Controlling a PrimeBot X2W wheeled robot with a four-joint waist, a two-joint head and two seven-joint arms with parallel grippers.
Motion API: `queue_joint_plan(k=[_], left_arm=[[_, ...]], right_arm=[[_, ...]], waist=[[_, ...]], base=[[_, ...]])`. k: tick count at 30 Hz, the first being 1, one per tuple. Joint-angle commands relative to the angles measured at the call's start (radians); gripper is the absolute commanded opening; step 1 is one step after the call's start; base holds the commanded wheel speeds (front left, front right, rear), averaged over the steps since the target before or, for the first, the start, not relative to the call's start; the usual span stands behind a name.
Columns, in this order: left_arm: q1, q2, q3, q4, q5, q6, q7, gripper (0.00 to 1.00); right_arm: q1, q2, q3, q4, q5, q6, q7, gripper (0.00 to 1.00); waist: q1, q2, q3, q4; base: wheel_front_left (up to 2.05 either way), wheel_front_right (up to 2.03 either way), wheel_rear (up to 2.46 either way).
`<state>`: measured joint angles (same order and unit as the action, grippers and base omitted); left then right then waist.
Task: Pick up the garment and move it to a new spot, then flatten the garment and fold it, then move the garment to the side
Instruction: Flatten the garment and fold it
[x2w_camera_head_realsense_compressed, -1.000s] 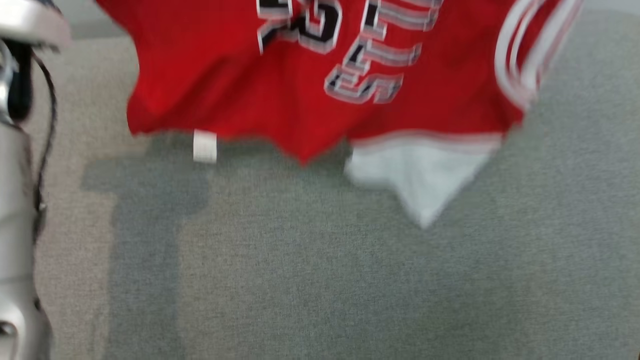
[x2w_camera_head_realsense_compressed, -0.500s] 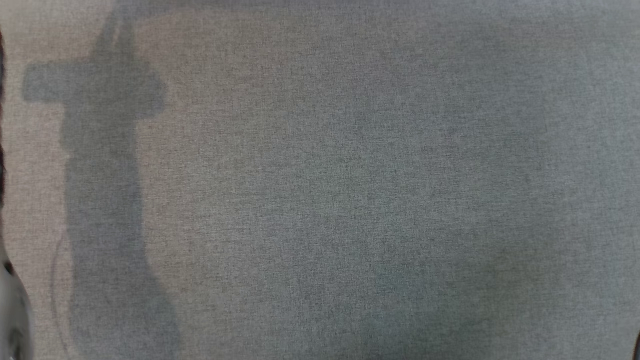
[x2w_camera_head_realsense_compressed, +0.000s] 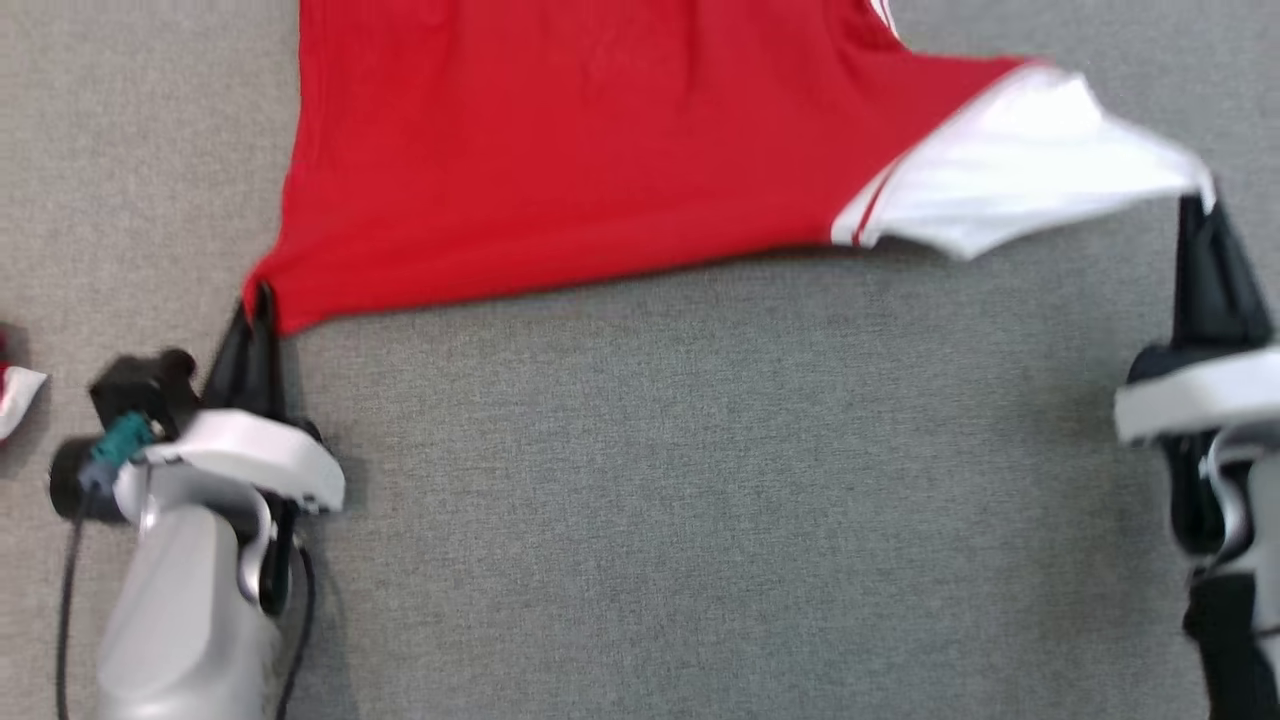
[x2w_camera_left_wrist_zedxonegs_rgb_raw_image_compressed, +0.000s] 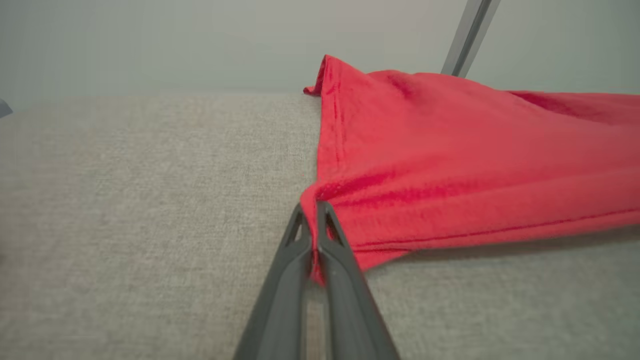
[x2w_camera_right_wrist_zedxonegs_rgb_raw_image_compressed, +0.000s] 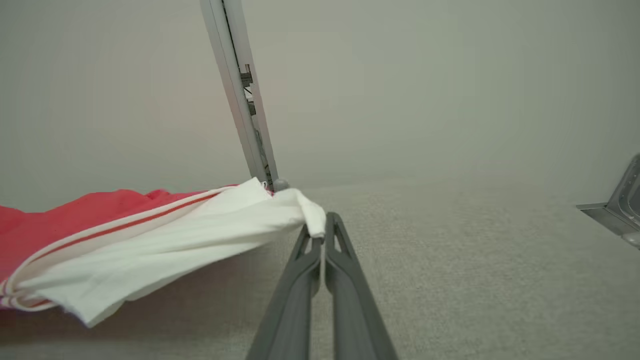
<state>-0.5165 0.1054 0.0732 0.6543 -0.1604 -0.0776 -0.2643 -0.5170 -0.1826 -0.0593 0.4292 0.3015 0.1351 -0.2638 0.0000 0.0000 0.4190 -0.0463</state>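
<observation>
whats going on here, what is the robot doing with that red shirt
The robot is holding a red jersey stretched between its two arms over a grey cloth surface. The left gripper is shut on a red corner, and the right gripper is shut on the tip of the white sleeve, which hangs just above the surface. It looks like the flattening step; nothing is folded yet.

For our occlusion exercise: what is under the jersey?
Grey surface shows, shadowed, below the lifted white corner of the jersey. Anything beneath the red part is covered.
</observation>
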Motion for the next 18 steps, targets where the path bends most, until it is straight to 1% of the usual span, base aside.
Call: queue_joint_plan(k=[1, 5, 6, 8, 9, 13, 18], left_arm=[[0.045, -0.003, -0.003, 0.008, 0.016, -0.003, 0.0, 0.0], [0.145, -0.02, 0.004, 0.021, 0.015, -0.013, 0.0, 0.0], [0.145, -0.02, 0.004, 0.021, 0.015, -0.013, 0.0, 0.0], [0.209, -0.032, 0.016, 0.026, 0.013, -0.014, 0.0, 0.0], [0.209, -0.032, 0.016, 0.026, 0.013, -0.014, 0.0, 0.0], [0.3, -0.038, 0.057, 0.009, -0.005, -0.009, 0.0, 0.0], [0.417, -0.045, 0.081, -0.008, -0.004, -0.019, 0.0, 0.0]], right_arm=[[0.055, 0.007, -0.012, -0.006, 0.026, -0.008, -0.001, 0.0], [0.19, 0.028, 0.028, -0.014, 0.04, -0.007, -0.001, 0.0], [0.19, 0.028, 0.028, -0.014, 0.04, -0.007, -0.001, 0.0], [0.278, 0.033, 0.045, -0.012, 0.033, -0.007, -0.001, 0.0], [0.278, 0.033, 0.045, -0.012, 0.033, -0.007, -0.001, 0.0], [0.369, 0.036, 0.06, -0.005, 0.015, -0.007, -0.001, 0.0], [0.454, 0.041, 0.081, -0.001, 0.004, -0.007, -0.001, 0.0]], waist=[[0.0, 0.0, -0.036, -0.007], [0.0, 0.0, -0.101, -0.016], [0.0, 0.0, -0.101, -0.016], [0.0, 0.0, -0.152, -0.022], [0.0, 0.0, -0.152, -0.022], [0.0, 0.0, -0.225, -0.032], [0.0, 0.0, -0.308, -0.034]], base=[[0.0, 0.0, 0.0], [0.0, 0.0, 0.0], [0.0, 0.0, 0.0], [0.0, 0.0, 0.0], [0.0, 0.0, 0.0], [0.0, 0.0, 0.0], [0.0, 0.0, 0.0]])
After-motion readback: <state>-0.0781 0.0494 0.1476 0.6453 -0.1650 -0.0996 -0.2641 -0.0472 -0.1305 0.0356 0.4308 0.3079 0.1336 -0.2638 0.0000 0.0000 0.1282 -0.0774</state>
